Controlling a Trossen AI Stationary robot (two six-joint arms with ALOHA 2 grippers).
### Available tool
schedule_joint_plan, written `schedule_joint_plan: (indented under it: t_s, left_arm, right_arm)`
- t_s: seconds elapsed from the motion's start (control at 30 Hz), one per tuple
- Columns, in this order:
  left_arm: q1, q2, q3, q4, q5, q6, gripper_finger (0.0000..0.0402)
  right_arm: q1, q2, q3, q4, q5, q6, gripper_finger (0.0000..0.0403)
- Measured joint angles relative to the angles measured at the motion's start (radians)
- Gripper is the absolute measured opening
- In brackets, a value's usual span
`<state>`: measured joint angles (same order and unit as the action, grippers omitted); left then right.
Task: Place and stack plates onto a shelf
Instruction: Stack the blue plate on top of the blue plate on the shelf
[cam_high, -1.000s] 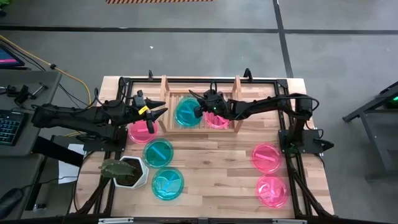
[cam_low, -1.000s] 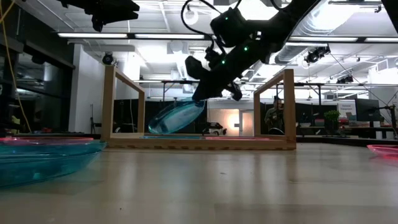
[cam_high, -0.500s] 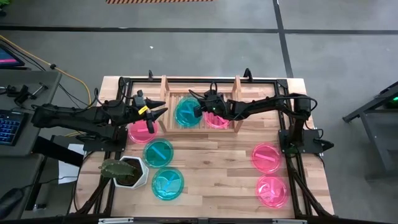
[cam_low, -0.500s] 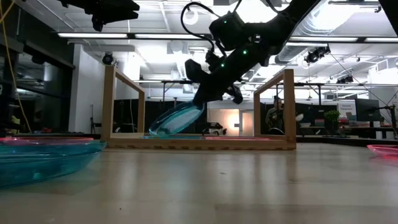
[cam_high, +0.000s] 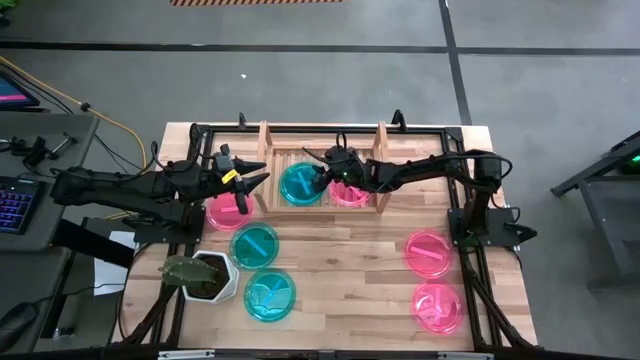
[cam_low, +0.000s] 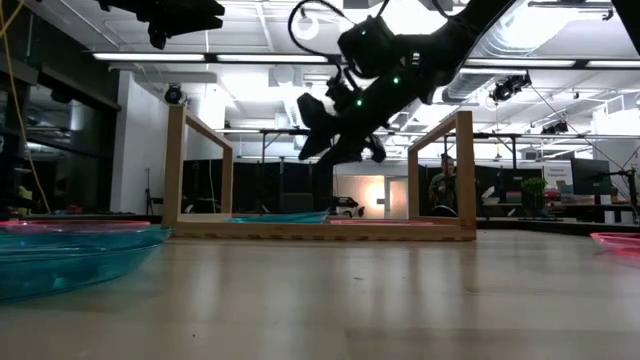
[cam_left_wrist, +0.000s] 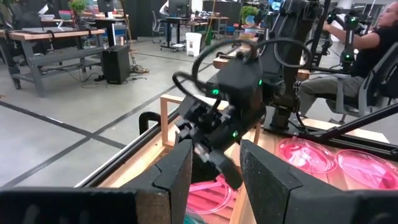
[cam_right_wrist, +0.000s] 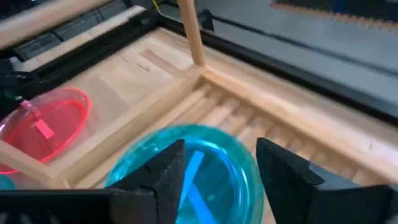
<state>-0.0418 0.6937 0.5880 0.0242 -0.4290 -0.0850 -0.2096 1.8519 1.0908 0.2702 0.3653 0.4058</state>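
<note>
The wooden shelf stands at the table's far middle. A teal plate lies flat on its slats, beside a pink plate on the same shelf. My right gripper hangs open just above the teal plate's right rim, and the low view shows it clear of the plate. My left gripper waits open left of the shelf, above a pink plate that lies on the table.
Two teal plates and a white plant pot sit at the near left. Two pink plates lie at the near right. The shelf's upright posts flank my right gripper.
My right gripper has opened and let go of the teal plate. It was holding the plate tilted, one edge up over the shelf. The plate has dropped flat onto the slats. The gripper stays just above it.
</note>
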Motion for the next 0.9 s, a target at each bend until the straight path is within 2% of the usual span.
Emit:
schedule_joint_plan:
  t_s: [0.33,0.47,0.57,0.63,0.73,0.9]
  left_arm:
    - [0.000,0.015,0.000,-0.001,0.000,0.000,0.0127]
    - [0.000,0.039,0.000,0.029,-0.001,0.000,0.0127]
    - [0.000,0.060,0.000,0.043,0.000,0.000,0.0127]
    - [0.000,0.076,0.000,0.049,0.000,0.001,0.0127]
    - [0.000,0.101,0.000,0.057,0.000,0.009,0.0127]
    - [0.000,0.155,0.000,0.117,0.014,0.009,0.0127]
  right_arm:
    - [0.043,-0.222,0.000,-0.219,-0.020,-0.203,0.0184]
    - [0.069,-0.308,0.000,-0.338,-0.180,-0.204,0.0173]
    - [0.129,-0.354,0.000,-0.414,-0.223,-0.205,0.0156]
    - [0.191,-0.380,0.000,-0.471,-0.188,-0.206,0.0139]
    - [0.294,-0.398,0.000,-0.535,-0.067,-0.207,0.0104]
    - [0.451,-0.367,0.001,-0.578,0.146,-0.135,0.0021]
